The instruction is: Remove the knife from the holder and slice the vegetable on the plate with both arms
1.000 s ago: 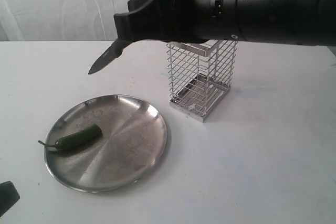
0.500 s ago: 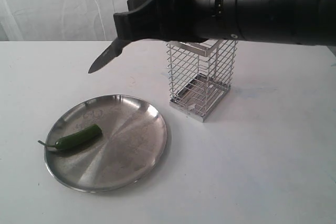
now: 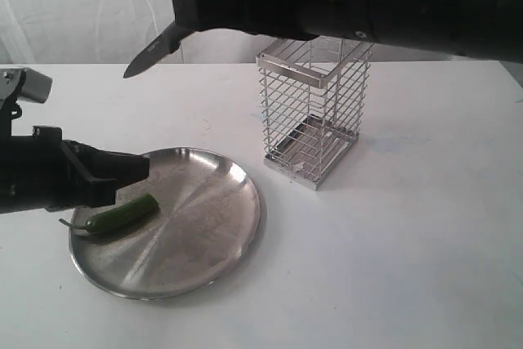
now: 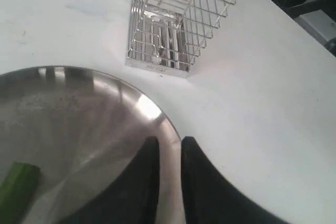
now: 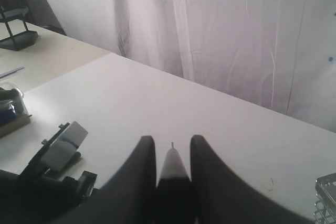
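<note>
My right gripper (image 3: 185, 32) hangs high over the table, shut on the black knife (image 3: 150, 49), whose blade points down-left, above and behind the plate; between the fingers the blade (image 5: 171, 160) shows. The steel plate (image 3: 200, 226) holds the green chili (image 3: 122, 214) on its left side. My left gripper (image 3: 137, 166) reaches in from the left, well above the plate and the chili, with its jaws nearly together and nothing between them (image 4: 169, 142). The wire holder (image 3: 315, 112) stands empty right of the plate.
The white tabletop (image 3: 409, 243) extends right and forward of the holder (image 4: 173, 19). A white curtain (image 5: 220, 35) hangs behind. A grey block on the left arm (image 5: 64, 141) shows below the knife. A black rack (image 5: 18, 35) sits on a far side table.
The left arm has come in from the left edge and now hovers over the plate's left side well above the chili. The right gripper with the knife has risen slightly and shifted left.
</note>
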Tool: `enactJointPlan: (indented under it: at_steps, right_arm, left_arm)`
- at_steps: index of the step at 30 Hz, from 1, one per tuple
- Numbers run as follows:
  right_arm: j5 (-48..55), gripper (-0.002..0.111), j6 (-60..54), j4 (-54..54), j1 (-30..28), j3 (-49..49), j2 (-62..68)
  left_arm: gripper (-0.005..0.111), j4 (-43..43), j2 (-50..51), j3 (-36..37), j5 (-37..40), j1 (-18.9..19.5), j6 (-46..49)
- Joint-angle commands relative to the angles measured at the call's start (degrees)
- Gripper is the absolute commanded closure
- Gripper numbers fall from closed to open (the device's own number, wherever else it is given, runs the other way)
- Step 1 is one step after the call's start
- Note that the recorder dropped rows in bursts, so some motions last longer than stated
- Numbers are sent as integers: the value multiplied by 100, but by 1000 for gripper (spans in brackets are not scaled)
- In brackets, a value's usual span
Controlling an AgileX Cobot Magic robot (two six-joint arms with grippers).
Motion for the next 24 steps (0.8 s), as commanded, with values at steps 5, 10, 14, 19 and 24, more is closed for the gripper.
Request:
enactJointPlan:
  at_steps: [5, 10, 14, 19, 24]
  right_arm:
    - [-186, 108, 76, 36, 10, 3, 57]
    - [-199, 108, 144, 36, 10, 3, 80]
    - [-152, 108, 144, 36, 10, 3, 78]
    - [283, 108, 144, 222, 10, 3, 78]
    - [647, 108, 144, 304, 138, 16, 78]
  left_arm:
    - [86, -163, 287, -823, 116, -2, 79]
    - [86, -163, 417, -945, 150, -2, 79]
    - [86, -163, 498, -945, 150, -2, 79]
    - [86, -163, 618, -1036, 55, -2, 79]
    - [86, -163, 676, -1200, 43, -2, 92]
